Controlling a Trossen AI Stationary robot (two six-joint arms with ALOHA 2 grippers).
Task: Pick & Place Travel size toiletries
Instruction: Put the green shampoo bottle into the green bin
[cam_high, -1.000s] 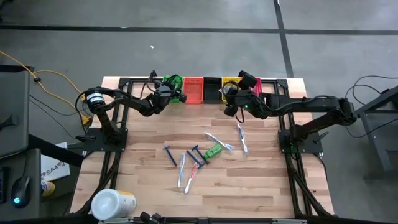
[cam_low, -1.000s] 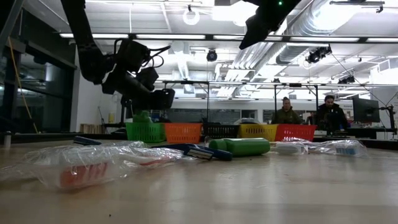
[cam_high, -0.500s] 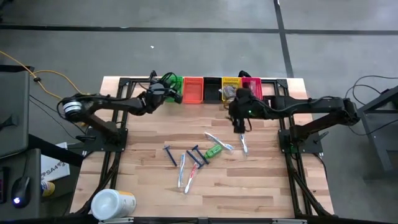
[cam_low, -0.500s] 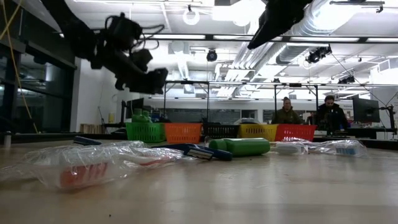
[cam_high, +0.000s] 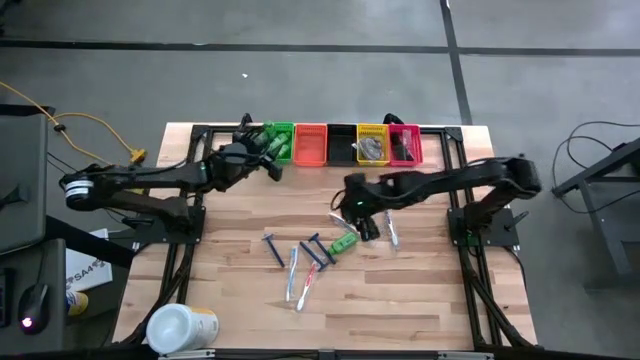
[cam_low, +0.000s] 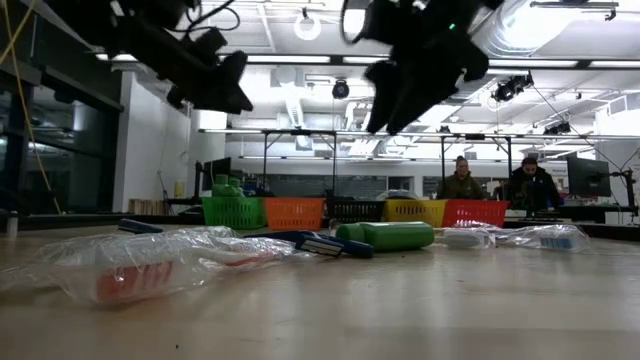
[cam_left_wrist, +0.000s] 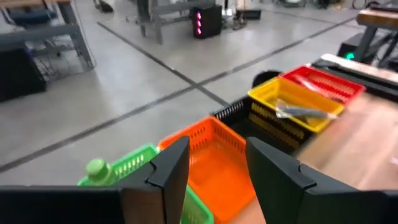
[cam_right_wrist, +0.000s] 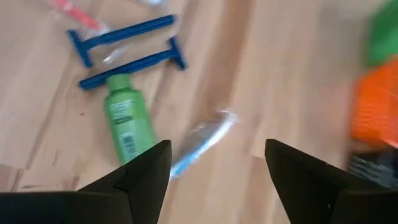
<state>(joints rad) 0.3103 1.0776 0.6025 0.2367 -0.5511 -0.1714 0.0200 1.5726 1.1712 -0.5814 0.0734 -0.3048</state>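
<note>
Overhead, right gripper (cam_high: 366, 226) open above green bottle (cam_high: 343, 243)

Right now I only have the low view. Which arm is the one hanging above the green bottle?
Observer: The right gripper. From above it hangs over mid-table, right beside the green bottle.
Operator: Holding anything?
Observer: No. Its wrist view shows the fingers spread wide with a wrapped toothbrush on the table below between them.
Operator: And the left?
Observer: The left gripper is at the far edge by the green bin, fingers apart and empty.
Operator: Bins loaded?
Observer: The left wrist view shows a grey item in the yellow bin. The orange bin looks empty.
</note>
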